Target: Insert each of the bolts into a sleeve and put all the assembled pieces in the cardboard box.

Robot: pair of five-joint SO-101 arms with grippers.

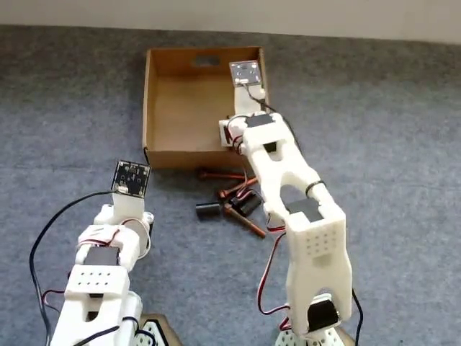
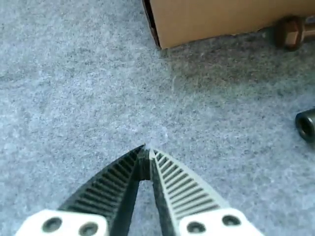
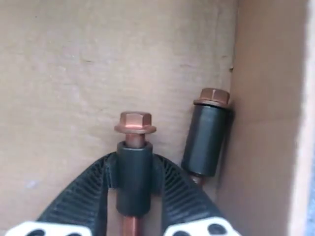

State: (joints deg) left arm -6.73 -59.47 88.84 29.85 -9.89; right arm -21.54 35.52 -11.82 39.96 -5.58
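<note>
Inside the cardboard box (image 3: 74, 59), my right gripper (image 3: 134, 164) is shut on a black sleeve (image 3: 134, 182) with a copper bolt (image 3: 135, 123) through it. A second assembled piece (image 3: 206, 137) lies on the box floor against the side wall. From above, the right arm (image 1: 263, 137) reaches over the near right corner of the box (image 1: 162, 155). Loose copper bolts (image 1: 241, 191) and black sleeves (image 1: 209, 210) lie on the carpet just in front of the box. My left gripper (image 2: 146, 152) hovers shut and empty over bare carpet, left of that pile.
Grey carpet covers the whole table. The left arm (image 1: 115, 238) stands at the lower left. Its wrist view catches the box's near corner (image 2: 221, 19), a bolt head (image 2: 290, 32) and a sleeve end (image 2: 306, 125). Open carpet lies left of the box.
</note>
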